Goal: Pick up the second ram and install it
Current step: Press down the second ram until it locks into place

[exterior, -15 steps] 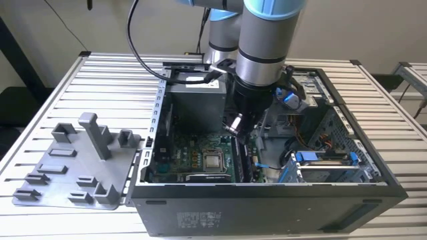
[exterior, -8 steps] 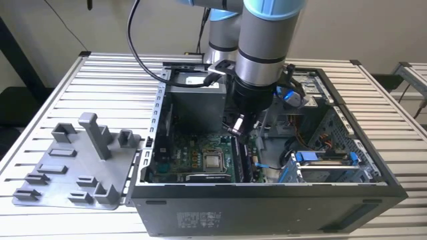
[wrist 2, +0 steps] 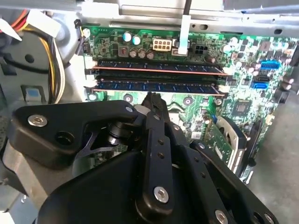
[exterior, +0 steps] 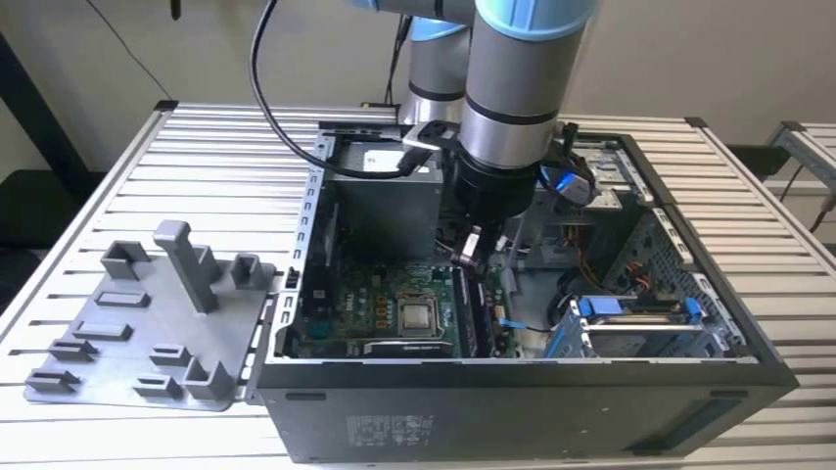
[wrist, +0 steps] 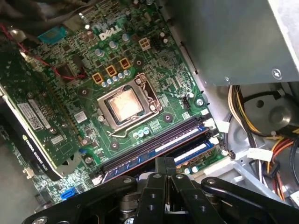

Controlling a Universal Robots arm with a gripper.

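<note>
Second ram (wrist 2: 156, 86) lies seated in its slot on the motherboard (wrist: 154, 79), parallel to and just beside another stick (wrist 2: 156, 66). Directly above it hangs the claw (wrist 2: 152, 100), fingers pressed together, holding nothing. Farther off, the case (exterior: 523, 411) rests on the slatted surface (exterior: 196, 157).

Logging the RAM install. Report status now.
Gripper inside the open computer case, low over the motherboard. Two RAM sticks lie in adjacent slots, the second ram right at the fingertips. Nothing lies across the slots.
</note>
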